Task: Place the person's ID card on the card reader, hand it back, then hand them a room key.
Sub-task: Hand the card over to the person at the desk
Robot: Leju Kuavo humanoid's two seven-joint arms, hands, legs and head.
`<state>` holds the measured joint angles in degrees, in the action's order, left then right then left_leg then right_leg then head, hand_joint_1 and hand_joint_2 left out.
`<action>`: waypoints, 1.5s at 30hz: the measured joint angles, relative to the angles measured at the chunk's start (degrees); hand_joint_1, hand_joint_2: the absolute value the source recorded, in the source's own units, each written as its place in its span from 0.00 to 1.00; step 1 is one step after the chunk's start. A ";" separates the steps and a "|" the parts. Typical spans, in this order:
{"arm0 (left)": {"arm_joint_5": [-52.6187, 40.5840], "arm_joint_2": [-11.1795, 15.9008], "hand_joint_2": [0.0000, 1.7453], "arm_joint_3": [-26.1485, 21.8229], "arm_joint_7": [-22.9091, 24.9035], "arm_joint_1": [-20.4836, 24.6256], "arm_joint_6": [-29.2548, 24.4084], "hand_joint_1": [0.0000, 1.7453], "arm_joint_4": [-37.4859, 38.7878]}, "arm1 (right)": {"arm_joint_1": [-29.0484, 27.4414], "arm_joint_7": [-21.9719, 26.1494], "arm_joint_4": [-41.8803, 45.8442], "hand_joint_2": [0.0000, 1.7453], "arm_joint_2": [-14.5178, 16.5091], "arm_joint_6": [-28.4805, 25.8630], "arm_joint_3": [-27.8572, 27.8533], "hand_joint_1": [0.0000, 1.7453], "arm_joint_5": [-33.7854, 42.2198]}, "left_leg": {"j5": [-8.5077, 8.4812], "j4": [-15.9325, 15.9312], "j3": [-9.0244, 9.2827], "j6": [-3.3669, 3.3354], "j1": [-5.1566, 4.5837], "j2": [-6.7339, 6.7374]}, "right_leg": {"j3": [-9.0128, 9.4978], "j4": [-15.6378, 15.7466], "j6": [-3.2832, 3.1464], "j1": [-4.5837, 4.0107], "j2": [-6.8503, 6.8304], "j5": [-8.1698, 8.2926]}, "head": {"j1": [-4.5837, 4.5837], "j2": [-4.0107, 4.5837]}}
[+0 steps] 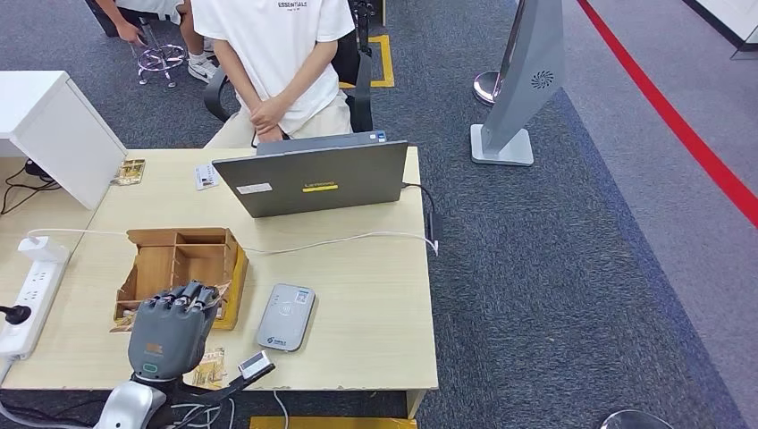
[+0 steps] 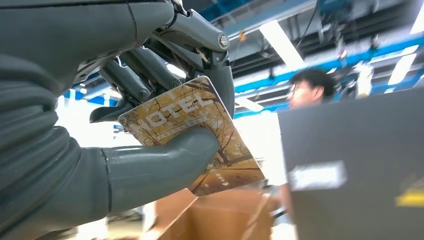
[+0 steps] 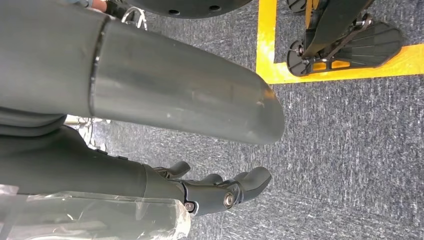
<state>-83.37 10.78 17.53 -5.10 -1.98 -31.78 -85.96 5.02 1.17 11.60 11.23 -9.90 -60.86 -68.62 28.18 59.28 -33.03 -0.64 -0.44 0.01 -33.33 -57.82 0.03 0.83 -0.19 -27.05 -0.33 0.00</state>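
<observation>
My left hand (image 1: 172, 329) hovers over the near end of a wooden box (image 1: 179, 259), back facing up. In the left wrist view the thumb and fingers (image 2: 165, 165) pinch a room key card (image 2: 200, 125) with an autumn-tree print and hotel lettering. A sliver of that card (image 1: 220, 298) shows by the fingertips. The grey card reader (image 1: 286, 317) lies flat to the right of the hand, nothing on it. A white card (image 1: 206, 175) lies at the table's far side, left of the laptop. My right hand (image 3: 220, 192) hangs over carpet, holding nothing.
A person (image 1: 273, 54) sits behind the open laptop (image 1: 313, 177), hands clasped. A white cable crosses the table (image 1: 375, 295). A power strip (image 1: 31, 295) lies at the left edge. Another patterned card (image 1: 212, 368) lies by my wrist, and one (image 1: 130, 172) at far left.
</observation>
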 joint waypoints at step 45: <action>-5.97 6.09 1.00 -8.56 5.03 44.92 -7.54 1.00 39.20 | 0.33 -0.03 -0.02 0.00 0.00 3.48 1.69 0.00 -4.15 | -0.54 0.00 -0.22 0.10 0.05 0.10 | -0.30 -0.05 -0.25 -0.08 0.09 0.48 | 0.09 0.00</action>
<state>-89.34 16.87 8.97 -0.07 42.94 -39.32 -46.77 5.35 1.15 11.58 11.23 -6.42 -59.17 -72.77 27.65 59.28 -33.25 -0.54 -0.40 0.11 -33.63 -57.87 -0.22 0.76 -0.10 -26.57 -0.23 0.00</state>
